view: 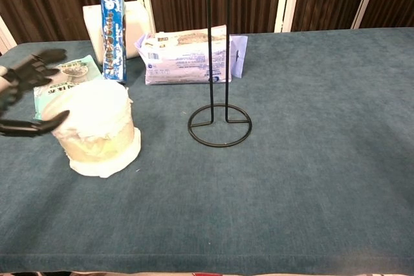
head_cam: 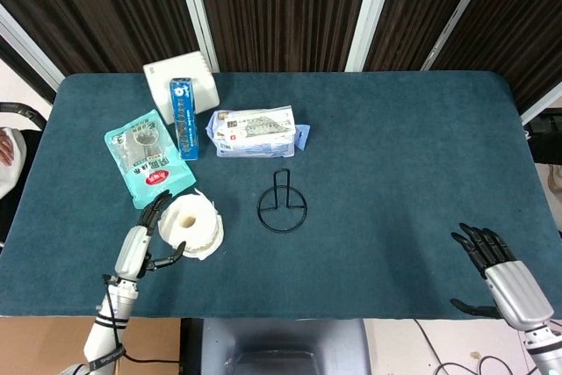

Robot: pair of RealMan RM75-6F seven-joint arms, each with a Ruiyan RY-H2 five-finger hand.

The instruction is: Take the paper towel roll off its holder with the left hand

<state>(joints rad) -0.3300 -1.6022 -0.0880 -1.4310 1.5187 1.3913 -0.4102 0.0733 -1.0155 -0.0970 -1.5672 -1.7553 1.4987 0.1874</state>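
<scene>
Paper towel roll (head_cam: 191, 223) stands between the left hand's (head_cam: 143, 240) spread fingers (view: 33, 64)

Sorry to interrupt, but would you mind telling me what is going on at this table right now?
The robot has just set down a paper towel roll near its wire holder. The roll stands upright on the table, to the left of the empty holder. The left hand is beside the roll with its fingers spread; it seems to have let go. The right hand hovers open near the table's front right edge, away from everything.
</scene>
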